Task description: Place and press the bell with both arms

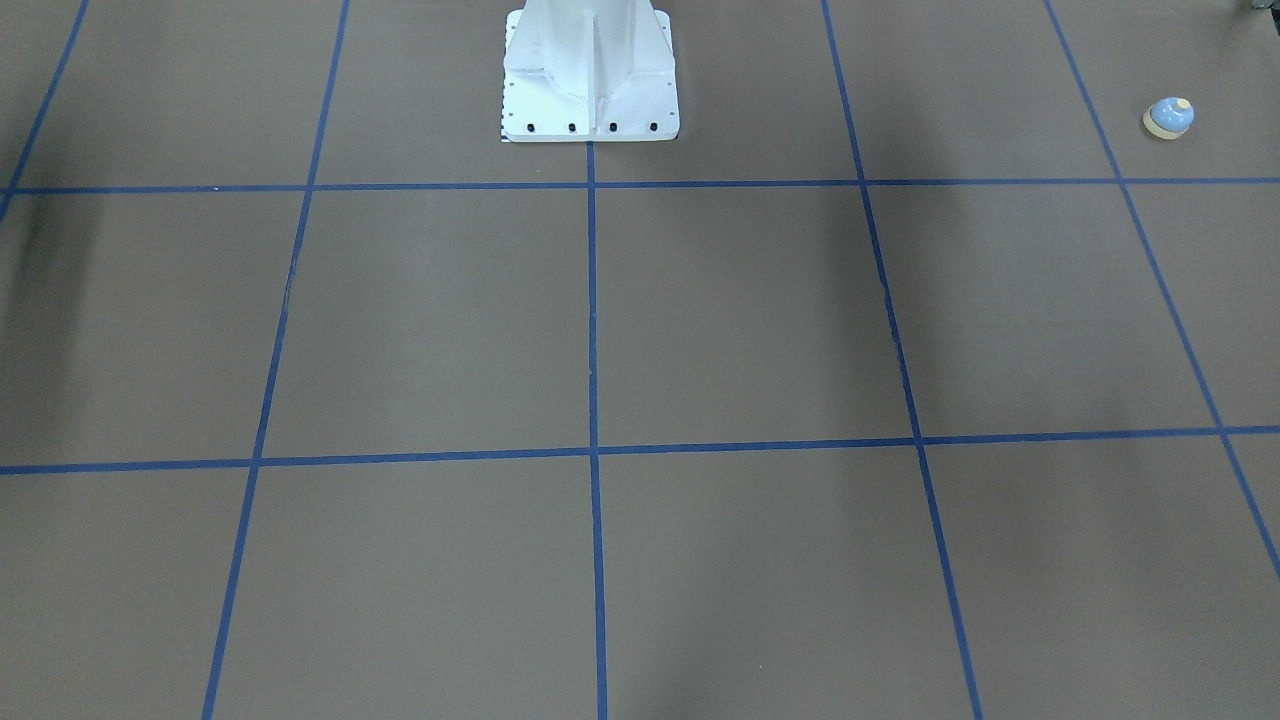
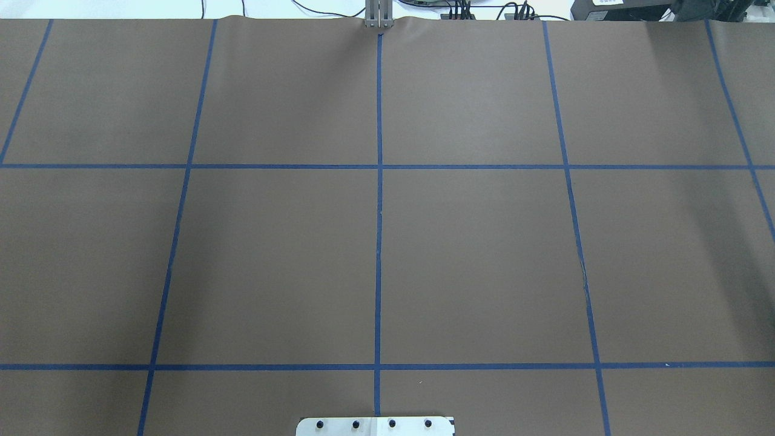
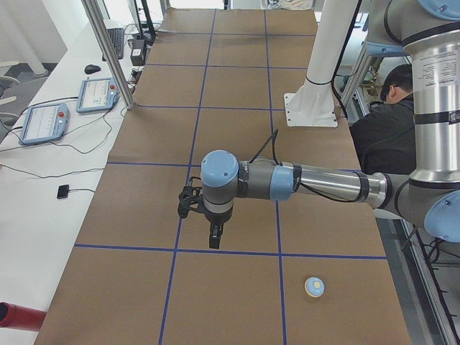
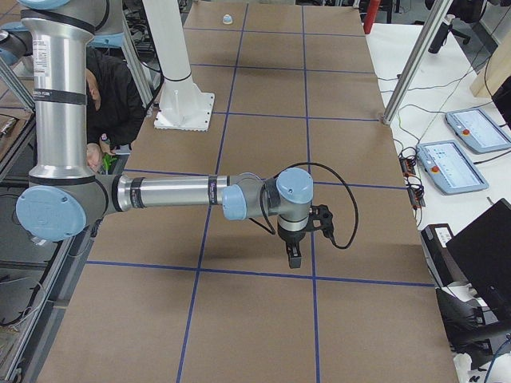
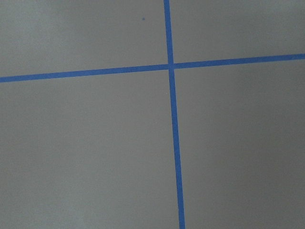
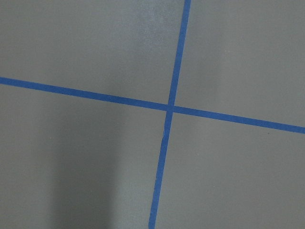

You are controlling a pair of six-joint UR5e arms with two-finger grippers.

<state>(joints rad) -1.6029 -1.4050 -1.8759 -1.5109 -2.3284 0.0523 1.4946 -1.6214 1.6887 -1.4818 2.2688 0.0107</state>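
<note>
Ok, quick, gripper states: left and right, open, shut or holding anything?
Left gripper: cannot tell, side view only; the bell sits apart from it.
Right gripper: cannot tell, side view only.

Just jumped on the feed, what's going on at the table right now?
Nothing is being handled yet. The bell sits alone on the table, at the robot's left end, on the robot's side. The left gripper hangs above the table, pointing down, apart from the bell. The right gripper hangs likewise toward the other end. Both wrist views show only blue tape lines. Whether the fingers are open, I cannot tell.
</note>
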